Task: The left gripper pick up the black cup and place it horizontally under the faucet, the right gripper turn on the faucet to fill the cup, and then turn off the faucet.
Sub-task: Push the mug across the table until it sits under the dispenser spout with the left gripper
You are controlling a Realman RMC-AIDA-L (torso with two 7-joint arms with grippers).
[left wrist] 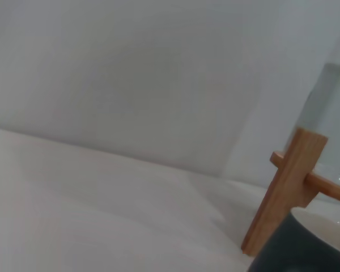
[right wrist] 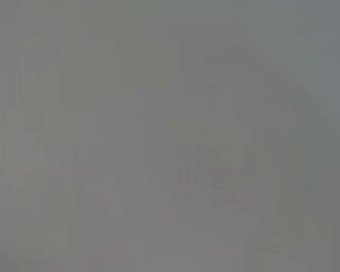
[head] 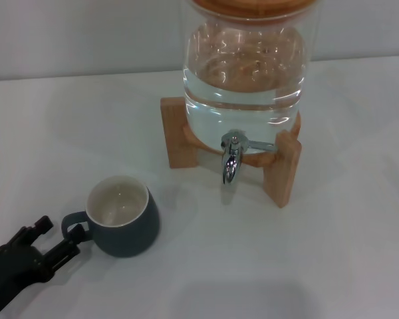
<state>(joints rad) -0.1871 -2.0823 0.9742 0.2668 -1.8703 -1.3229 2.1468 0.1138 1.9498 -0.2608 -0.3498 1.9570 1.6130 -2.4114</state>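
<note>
Cup: the small rounded dark charcoal mug with cream-white inside, the black cup, stands upright on the white table, its loop handle turned toward my left arm. It sits near the wooden stand, off to the left of the spout, not under it.

Left gripper: my left gripper, a black two-fingered claw, lies low on the table just beside the handle. Jaws released, one tip at the handle loop; nothing is grasped yet.

Faucet: the small chrome faucet with downward spout and thin lever is fitted to the large clear glass jar, which holds water and rests on a light wooden stand.

Right gripper: not in view.

Step in hand: judged to be closing on the handle.

Risk: a grip on the thin loop alone may let the cup swing or tip during the lift.

Risk: carrying too low could knock the cup against the stand leg or the spout.
</note>
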